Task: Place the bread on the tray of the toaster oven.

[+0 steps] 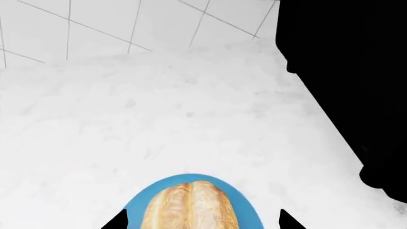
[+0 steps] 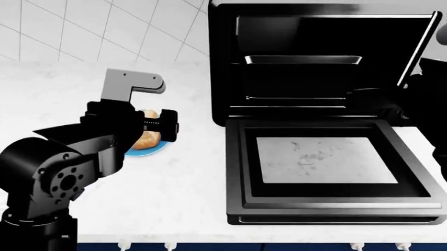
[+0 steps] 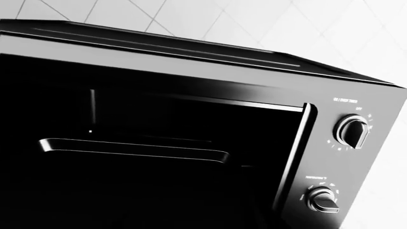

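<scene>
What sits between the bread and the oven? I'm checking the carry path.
Only bare countertop in the head view: nothing stands between the bread on its plate and the oven, whose door lies open.

Golden-brown bread (image 1: pixel 190 207), blue plate (image 1: pixel 245 202)

Bread (image 1: pixel 190 207): golden-brown loaf, paler split top, lying flat left of my toaster oven (image 2: pixel 314 68). Oven: black box, glass door dropped fully open. Tray (image 3: pixel 133 148): thin, dark, shiny-rimmed, level inside the cavity.
</scene>
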Tool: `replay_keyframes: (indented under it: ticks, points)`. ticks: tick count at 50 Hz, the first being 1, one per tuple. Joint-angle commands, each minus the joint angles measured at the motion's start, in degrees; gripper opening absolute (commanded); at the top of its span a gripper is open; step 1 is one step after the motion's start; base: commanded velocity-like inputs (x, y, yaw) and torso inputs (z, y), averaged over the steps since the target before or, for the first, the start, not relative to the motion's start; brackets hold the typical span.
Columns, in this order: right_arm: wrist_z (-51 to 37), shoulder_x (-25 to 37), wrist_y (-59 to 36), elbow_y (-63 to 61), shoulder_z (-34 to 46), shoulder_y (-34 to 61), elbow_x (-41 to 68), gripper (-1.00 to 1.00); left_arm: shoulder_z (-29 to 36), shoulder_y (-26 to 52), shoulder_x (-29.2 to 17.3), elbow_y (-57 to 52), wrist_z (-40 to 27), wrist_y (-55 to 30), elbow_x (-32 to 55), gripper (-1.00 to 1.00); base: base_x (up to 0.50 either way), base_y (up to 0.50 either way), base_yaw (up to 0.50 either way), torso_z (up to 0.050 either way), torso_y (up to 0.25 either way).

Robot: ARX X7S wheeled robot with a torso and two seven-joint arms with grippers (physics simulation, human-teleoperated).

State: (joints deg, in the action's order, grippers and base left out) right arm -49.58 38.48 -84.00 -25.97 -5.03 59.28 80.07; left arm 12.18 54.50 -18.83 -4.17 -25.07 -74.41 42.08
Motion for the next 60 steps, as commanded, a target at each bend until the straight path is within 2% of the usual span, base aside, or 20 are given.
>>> replay_keyframes:
  ticks: [1, 13, 35, 40, 41, 50, 60]
  points:
    - [-0.99, 1.00, 0.85, -0.05, 0.03, -0.59, 1.77, 1.00, 0.46, -0.94, -0.24, 1.90, 0.11, 1.33, -0.55, 1.00, 0.00, 0.00, 0.00, 0.000, 0.000]
    - [-0.25, 0.90, 2.93, 0.13, 1.60, -1.39, 0.04, 1.00, 2.21, -1.99, -0.77, 4.13, 0.67, 3.03, -1.75, 1.00, 0.00, 0.00, 0.00, 0.000, 0.000]
    - [-1.94, 2.92, 4.15, -1.08, 0.30, -3.35, 3.70, 1.00, 3.11, -3.49, -1.07, 5.00, 1.17, 2.77, -0.87, 1.00, 0.00, 0.00, 0.00, 0.000, 0.000]
    - [-1.69, 2.89, 4.65, -0.74, 0.68, -2.89, 3.66, 1.00, 3.23, -3.41, -0.99, 6.16, 0.61, 5.60, -2.52, 1.00, 0.00, 0.00, 0.00, 0.000, 0.000]
    - [-1.70, 2.95, 4.62, -0.68, 0.88, -2.86, 3.55, 1.00, 2.95, -3.24, -0.91, 6.38, 0.45, 5.46, -2.41, -1.00, 0.00, 0.00, 0.00, 0.000, 0.000]
    - [-0.07, 1.70, 6.12, 0.66, 3.40, -1.78, 0.52, 1.00, 0.67, -2.64, -1.03, 2.37, -0.88, 2.60, 0.22, -1.00, 0.00, 0.00, 0.00, 0.000, 0.000]
    - [-2.14, 2.64, 5.74, 0.38, 2.63, -1.83, 3.21, 1.00, -0.74, -0.55, -1.94, -2.43, -1.47, -1.50, 3.39, -1.00, 0.00, 0.00, 0.00, 0.000, 0.000]
